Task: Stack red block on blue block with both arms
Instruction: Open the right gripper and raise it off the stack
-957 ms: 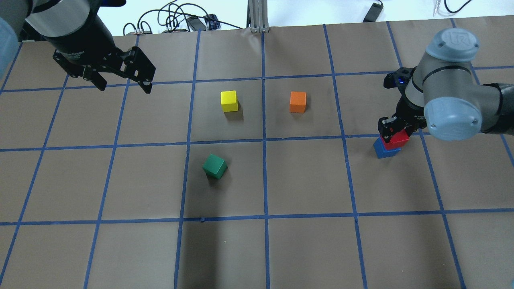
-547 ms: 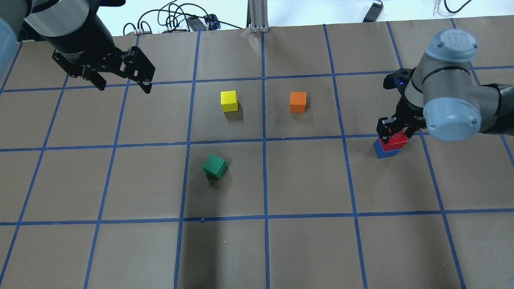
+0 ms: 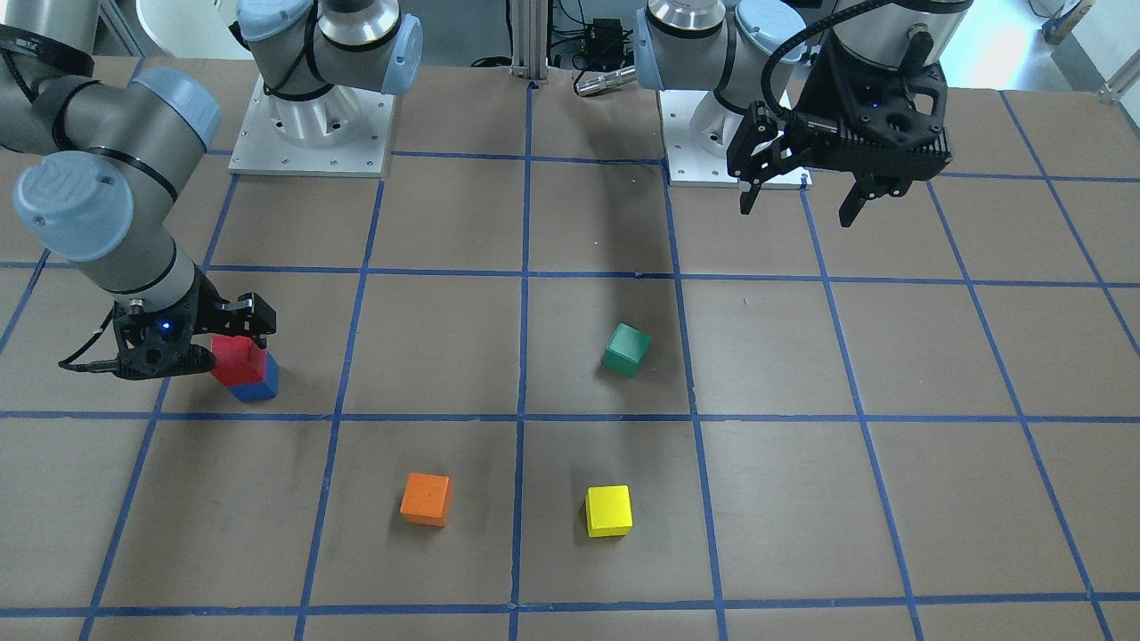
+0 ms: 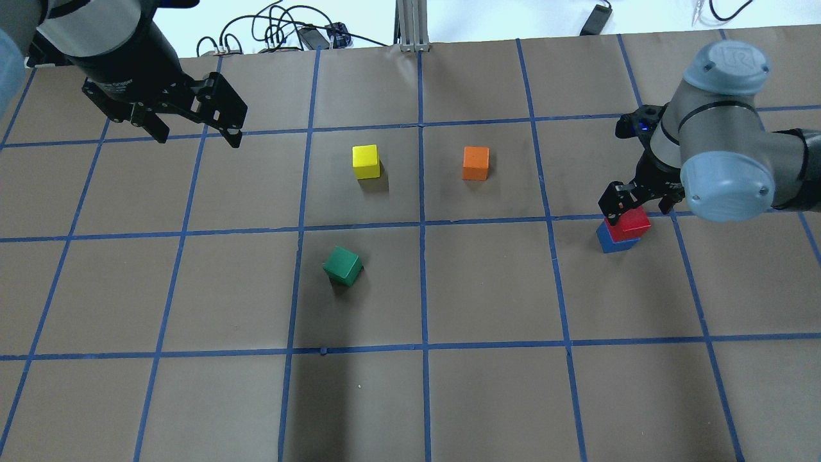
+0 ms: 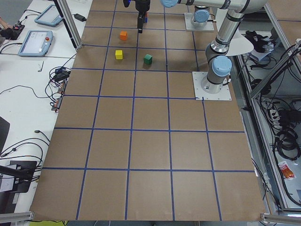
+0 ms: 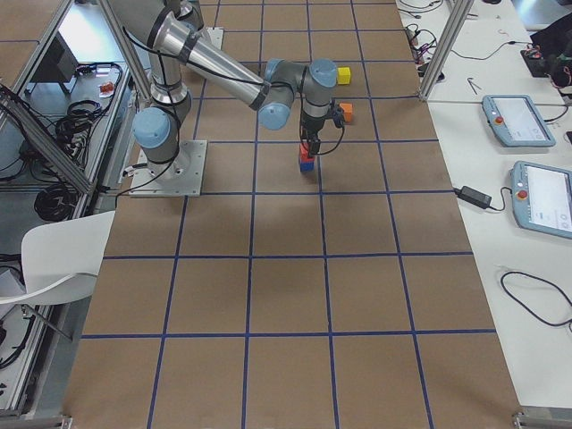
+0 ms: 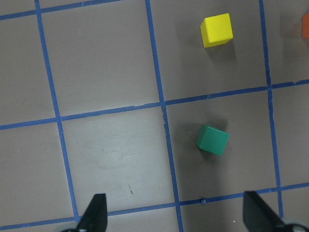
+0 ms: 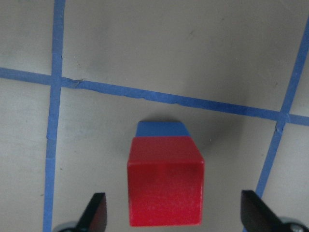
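The red block (image 4: 636, 222) rests on top of the blue block (image 4: 610, 244) at the right of the table, a little off square. The stack also shows in the front view, red block (image 3: 237, 353) over blue block (image 3: 260, 388). My right gripper (image 4: 636, 206) is open just above it. In the right wrist view its fingers (image 8: 95, 212) stand wide on either side of the red block (image 8: 165, 181) without touching it, and the blue block (image 8: 161, 128) peeks out behind. My left gripper (image 4: 197, 138) is open and empty, high over the far left.
A green block (image 4: 343, 265) lies left of centre, turned askew. A yellow block (image 4: 365, 160) and an orange block (image 4: 475, 162) sit further back near the middle. Cables lie beyond the table's far edge.
My right gripper has opened off the red block and lifted slightly, leaving the red block on the blue block. The left arm has barely moved.
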Controlling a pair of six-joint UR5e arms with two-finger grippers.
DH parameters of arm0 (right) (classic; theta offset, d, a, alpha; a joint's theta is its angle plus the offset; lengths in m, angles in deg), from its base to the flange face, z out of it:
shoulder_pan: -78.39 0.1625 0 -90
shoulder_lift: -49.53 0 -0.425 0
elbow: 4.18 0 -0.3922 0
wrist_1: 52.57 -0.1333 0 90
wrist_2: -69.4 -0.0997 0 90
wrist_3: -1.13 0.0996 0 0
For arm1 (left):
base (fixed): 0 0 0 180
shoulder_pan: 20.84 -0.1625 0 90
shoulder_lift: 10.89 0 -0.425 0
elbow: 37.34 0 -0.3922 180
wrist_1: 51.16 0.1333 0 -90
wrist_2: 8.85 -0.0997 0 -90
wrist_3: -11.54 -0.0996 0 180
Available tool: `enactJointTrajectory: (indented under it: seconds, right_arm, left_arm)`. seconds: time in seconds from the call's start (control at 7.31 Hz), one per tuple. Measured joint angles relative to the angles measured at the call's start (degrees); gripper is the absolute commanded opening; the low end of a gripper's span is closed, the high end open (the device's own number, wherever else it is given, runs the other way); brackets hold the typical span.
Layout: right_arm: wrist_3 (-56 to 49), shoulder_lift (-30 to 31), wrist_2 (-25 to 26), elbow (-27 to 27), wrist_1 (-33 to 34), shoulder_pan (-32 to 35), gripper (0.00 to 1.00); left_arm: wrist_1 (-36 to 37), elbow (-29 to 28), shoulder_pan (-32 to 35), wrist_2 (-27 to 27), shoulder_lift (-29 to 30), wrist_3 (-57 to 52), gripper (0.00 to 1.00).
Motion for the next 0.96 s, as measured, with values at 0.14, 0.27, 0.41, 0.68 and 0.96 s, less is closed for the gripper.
enactJointTrajectory:
  seconds: [0.14,0.27,0.41,0.68,0.96]
  right_arm:
    - [2.23,2.78,-0.16,1.59,-5.01,0.13,1.00]
    - [4.66,6.20,-0.52,4.17,-12.45,0.32,1.00]
    - [5.93,9.31,-0.88,7.12,-19.56,0.54,1.00]
    - [8.60,12.57,-1.75,10.85,-26.15,2.00,1.00]
    - [15.36,13.49,-2.66,13.22,-27.20,7.62,1.00]
  left_arm:
    - [0.01,0.02,0.00,0.05,0.02,0.02,1.00]
    - [0.05,0.01,0.00,0.15,0.07,0.06,1.00]
    - [0.10,-0.08,0.00,0.27,0.16,0.10,1.00]
    - [0.12,-0.36,0.00,0.38,0.33,0.16,1.00]
    - [0.12,-0.50,0.00,0.40,0.44,0.12,1.00]
